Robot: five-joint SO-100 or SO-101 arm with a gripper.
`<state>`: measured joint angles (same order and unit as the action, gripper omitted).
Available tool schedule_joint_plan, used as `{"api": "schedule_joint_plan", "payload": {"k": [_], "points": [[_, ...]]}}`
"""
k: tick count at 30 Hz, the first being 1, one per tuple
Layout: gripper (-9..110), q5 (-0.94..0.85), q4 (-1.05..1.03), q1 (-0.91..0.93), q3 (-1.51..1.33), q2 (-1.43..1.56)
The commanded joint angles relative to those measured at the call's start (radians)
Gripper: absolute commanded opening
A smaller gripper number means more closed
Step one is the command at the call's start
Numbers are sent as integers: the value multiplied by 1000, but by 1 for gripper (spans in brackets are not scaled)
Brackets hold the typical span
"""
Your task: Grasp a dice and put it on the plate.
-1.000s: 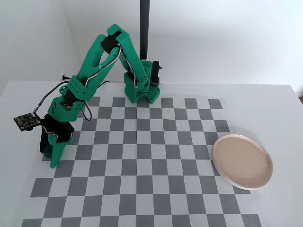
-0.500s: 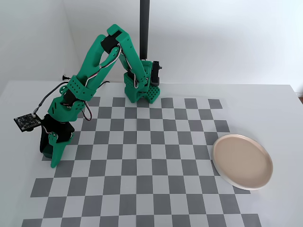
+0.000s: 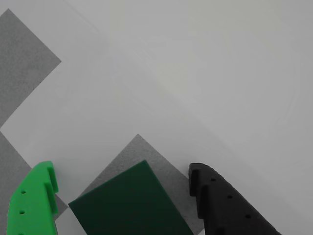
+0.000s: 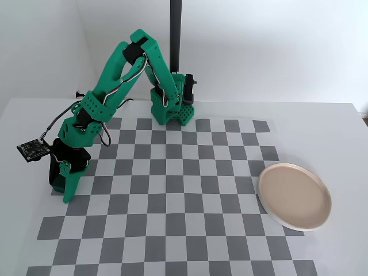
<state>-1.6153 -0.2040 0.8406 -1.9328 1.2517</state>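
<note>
The dice (image 3: pixel 129 203) is a plain dark green cube. In the wrist view it lies on a grey checker square between my two fingers, the bright green one (image 3: pixel 34 200) on the left and the black one (image 3: pixel 220 200) on the right. My gripper (image 3: pixel 122 169) is open, with a small gap on each side of the dice. In the fixed view the gripper (image 4: pixel 62 185) is down on the mat at the far left, and the dice (image 4: pixel 55 185) shows only partly between the fingers. The beige-pink plate (image 4: pixel 294 196) lies empty at the right edge of the mat, far from the gripper.
A grey and white checkered mat (image 4: pixel 172 195) covers the white table. The arm's green base (image 4: pixel 172 109) stands at the back centre with a black pole (image 4: pixel 175 34) behind it. A small circuit board (image 4: pixel 31 149) sticks out left of the wrist.
</note>
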Motion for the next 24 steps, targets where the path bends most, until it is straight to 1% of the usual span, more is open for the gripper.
{"api": "schedule_joint_plan", "payload": {"k": [1,24], "points": [[23,-14,-11,5,-21,41],[23,-74,46,8,-201,110]]}}
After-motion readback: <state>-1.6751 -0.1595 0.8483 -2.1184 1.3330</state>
